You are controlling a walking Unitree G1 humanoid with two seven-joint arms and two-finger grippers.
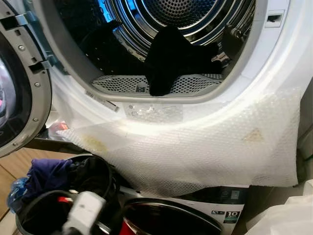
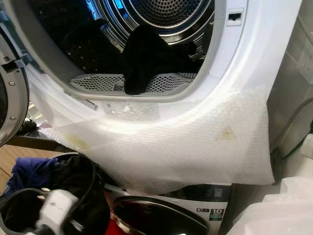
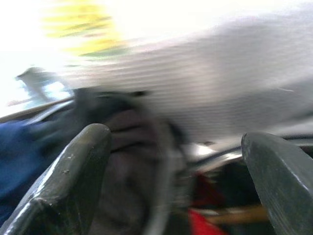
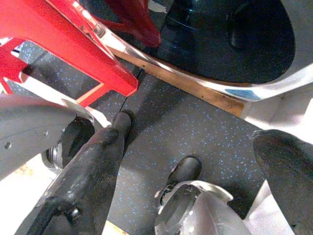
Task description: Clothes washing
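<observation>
Silver shells (image 4: 29,132) — black jaws (glossy), black feet (image 4: 185,170).

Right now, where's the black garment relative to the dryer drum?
In the eye views the black garment hangs over the drum's front lip at the centre of the open upper machine, draped onto the perforated lint grille.

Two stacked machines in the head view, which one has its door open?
The upper machine: its door is swung out to the left, with dark clothes draped over the drum's lip. The lower machine has its round door shut.

Black garment (image 1: 168,58) draped over open drum's (image 1: 176,14) front lip; blue and dark clothes (image 1: 46,176) heaped in basket (image 1: 98,164) below.
</observation>
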